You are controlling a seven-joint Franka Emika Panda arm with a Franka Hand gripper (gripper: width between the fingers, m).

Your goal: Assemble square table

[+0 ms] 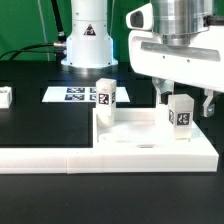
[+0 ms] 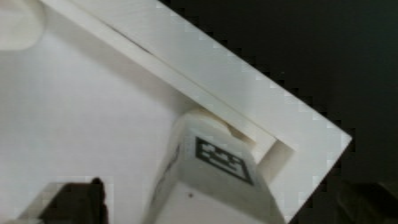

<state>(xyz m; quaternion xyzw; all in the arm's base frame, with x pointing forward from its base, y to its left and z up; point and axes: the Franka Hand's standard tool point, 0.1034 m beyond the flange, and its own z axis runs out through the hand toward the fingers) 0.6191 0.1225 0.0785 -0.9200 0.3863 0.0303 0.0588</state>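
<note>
Leg (image 1: pixel 181 112): likely light, stiff, smooth plastic; grip its flat sides, mid-height.
Jaws: wide, straddling the leg, not clamped.
Tabletop (image 1: pixel 135 150): rigid, rimmed tray.

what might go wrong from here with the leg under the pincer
The pincer straddles the leg standing in a corner of the tabletop, fingers apparently spread; closing off-centre may tip it. The leg sits close to the raised rim, so a finger might catch there. A sideways move could knock the second leg standing upright nearby.
</note>
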